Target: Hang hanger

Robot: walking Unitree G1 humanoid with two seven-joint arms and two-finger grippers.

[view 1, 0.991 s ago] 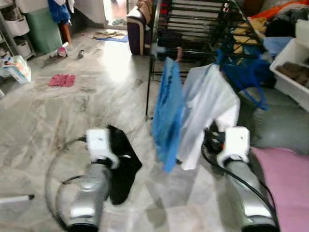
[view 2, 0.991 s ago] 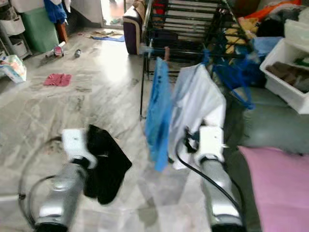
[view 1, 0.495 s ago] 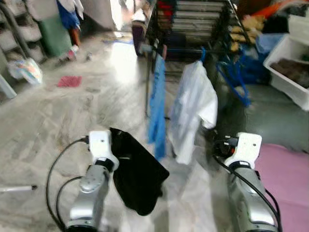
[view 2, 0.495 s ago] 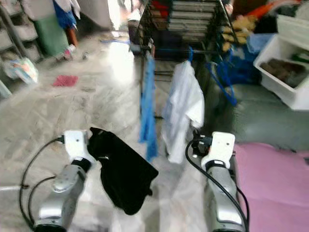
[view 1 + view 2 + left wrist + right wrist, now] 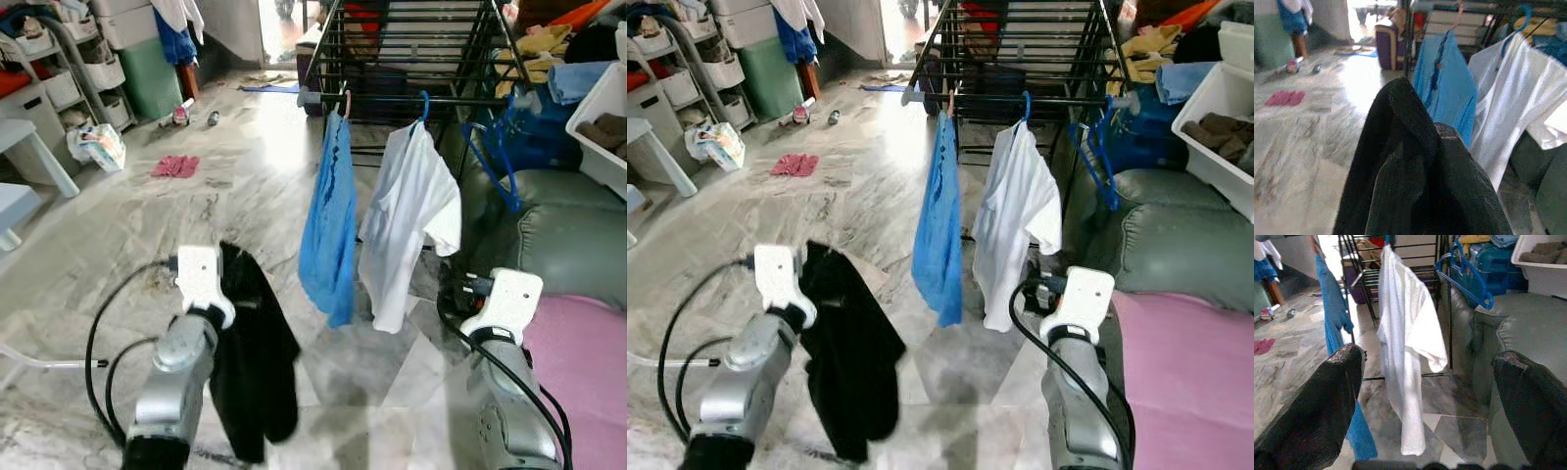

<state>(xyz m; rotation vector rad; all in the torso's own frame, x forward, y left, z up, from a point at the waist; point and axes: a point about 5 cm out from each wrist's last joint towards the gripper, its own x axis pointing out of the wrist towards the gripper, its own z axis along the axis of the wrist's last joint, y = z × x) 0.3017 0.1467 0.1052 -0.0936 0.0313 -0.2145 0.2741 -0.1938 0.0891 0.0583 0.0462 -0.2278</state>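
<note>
Left eye view: black drying rack (image 5: 411, 59) ahead, carrying blue garment (image 5: 330, 220) and white shirt (image 5: 409, 225) on hangers. Black garment (image 5: 253, 357) draped from left gripper (image 5: 1410, 147), fingers closed over it; hanger itself hidden. Right gripper (image 5: 1425, 396) low near grey sofa (image 5: 558, 230), fingers spread wide, empty. Best lifted high toward bare rail left of blue garment, avoiding hung clothes. Red cloth (image 5: 174, 165) on floor, well apart.

Place: a lived-in home, a laundry corner as I see it.
Floor: grey marble tiles (image 5: 118, 235).
Landmark: black drying rack (image 5: 411, 49) with shirts hung on it.
Right of rack: grey sofa (image 5: 1176, 245), white laundry bin (image 5: 602, 132).
Left of rack: plastic drawers (image 5: 93, 69).
</note>
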